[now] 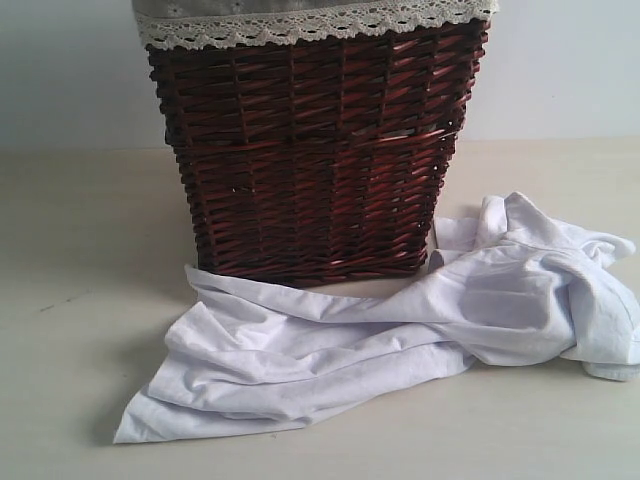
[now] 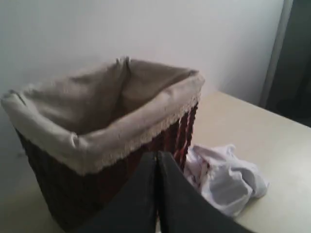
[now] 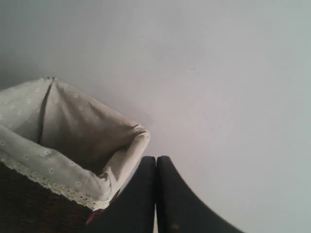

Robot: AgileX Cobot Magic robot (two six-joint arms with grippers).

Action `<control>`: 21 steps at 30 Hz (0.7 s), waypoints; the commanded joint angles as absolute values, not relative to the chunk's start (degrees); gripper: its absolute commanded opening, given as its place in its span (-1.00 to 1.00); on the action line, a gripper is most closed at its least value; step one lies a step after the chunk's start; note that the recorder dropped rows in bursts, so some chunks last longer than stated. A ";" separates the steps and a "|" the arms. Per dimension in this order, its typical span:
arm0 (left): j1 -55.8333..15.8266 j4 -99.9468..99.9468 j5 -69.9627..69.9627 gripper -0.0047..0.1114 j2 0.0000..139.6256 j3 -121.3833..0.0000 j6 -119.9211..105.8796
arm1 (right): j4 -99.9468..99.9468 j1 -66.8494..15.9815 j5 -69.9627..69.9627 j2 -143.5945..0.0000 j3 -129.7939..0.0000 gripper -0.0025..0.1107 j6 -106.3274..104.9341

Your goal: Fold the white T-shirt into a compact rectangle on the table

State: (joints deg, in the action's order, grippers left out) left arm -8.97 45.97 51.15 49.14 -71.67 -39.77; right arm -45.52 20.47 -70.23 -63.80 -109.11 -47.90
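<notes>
The white T-shirt (image 1: pixel 400 320) lies crumpled on the table (image 1: pixel 70 330), spread across the front of the wicker basket (image 1: pixel 315 150) and bunched up at its right. A bunched part of the T-shirt (image 2: pixel 228 177) also shows in the left wrist view, beside the basket (image 2: pixel 63 194). My left gripper (image 2: pixel 156 156) is shut with nothing between its dark fingers, raised above the basket's near corner. My right gripper (image 3: pixel 156 160) is shut too and empty, held high beside the basket's liner (image 3: pixel 58 141). Neither gripper shows in the exterior view.
The dark red wicker basket with its lace-trimmed grey liner (image 1: pixel 300 25) stands at the back middle of the table. A pale wall (image 3: pixel 218 73) runs behind it. A dark upright edge (image 2: pixel 296 53) stands past the table's far side in the left wrist view.
</notes>
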 commanded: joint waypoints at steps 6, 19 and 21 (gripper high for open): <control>-9.29 52.17 15.47 -0.92 49.11 -47.05 -38.59 | -45.70 20.71 -69.96 -51.45 -78.12 -0.96 -48.88; -9.29 53.67 2.46 -0.92 37.20 -27.95 -44.61 | -46.04 20.71 -62.81 -21.22 -56.27 -0.96 -52.46; -9.29 54.29 -1.54 -0.92 35.31 -22.99 -44.61 | -46.04 20.71 -59.83 -15.10 -52.97 -0.96 -52.46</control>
State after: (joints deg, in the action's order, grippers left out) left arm -8.97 52.76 3.75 37.80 -29.01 -44.33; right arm -45.64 20.47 -64.13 -22.06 -56.93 -51.92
